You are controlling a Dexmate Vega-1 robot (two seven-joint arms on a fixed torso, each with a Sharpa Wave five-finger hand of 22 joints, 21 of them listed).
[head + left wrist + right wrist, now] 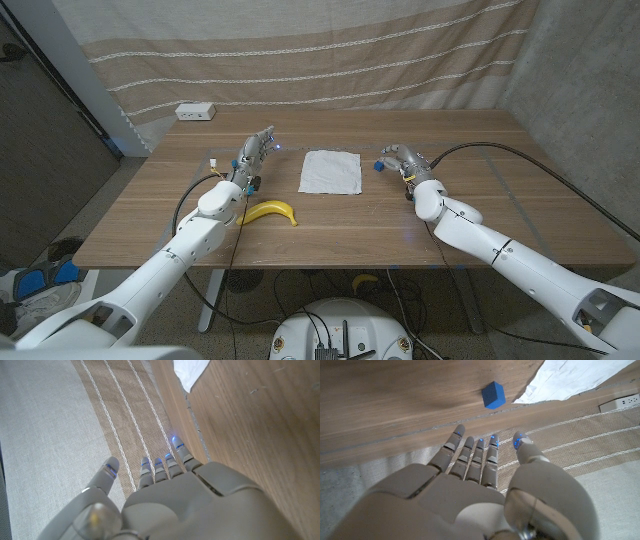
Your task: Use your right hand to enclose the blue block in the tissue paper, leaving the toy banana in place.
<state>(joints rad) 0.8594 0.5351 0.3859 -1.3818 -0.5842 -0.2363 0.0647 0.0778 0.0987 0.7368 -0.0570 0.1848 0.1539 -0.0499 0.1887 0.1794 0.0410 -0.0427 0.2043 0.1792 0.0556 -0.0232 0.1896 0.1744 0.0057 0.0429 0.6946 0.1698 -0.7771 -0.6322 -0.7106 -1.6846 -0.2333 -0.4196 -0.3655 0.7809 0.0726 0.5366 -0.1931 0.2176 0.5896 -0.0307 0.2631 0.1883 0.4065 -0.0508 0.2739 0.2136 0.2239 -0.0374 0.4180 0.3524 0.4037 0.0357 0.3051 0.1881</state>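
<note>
The task was judged to be at its very start, with nothing yet wrapped. The tissue paper (331, 171) was seen lying spread and unfolded on the wooden surface (500, 215), near the middle between the two arms. The blue block (493, 395) was made out in the right wrist view, resting on the bare wood just beside the paper's edge and not on it; in the head view it was seen only as a small blue spot (377, 166) close to the fingertips of the right hand. The right hand (398, 158) was held empty near the block, its fingers (472, 455) stretched out and slightly apart, and no contact with the block could be confirmed. The left hand (253, 153) was likewise held empty on the other side of the paper, fingers extended and parted. The toy banana (271, 211) was found undisturbed on the surface near the left forearm, well clear of the paper. The picking up of the block, its placing on the sheet and the folding of the paper over it were all judged to be left undone.
</note>
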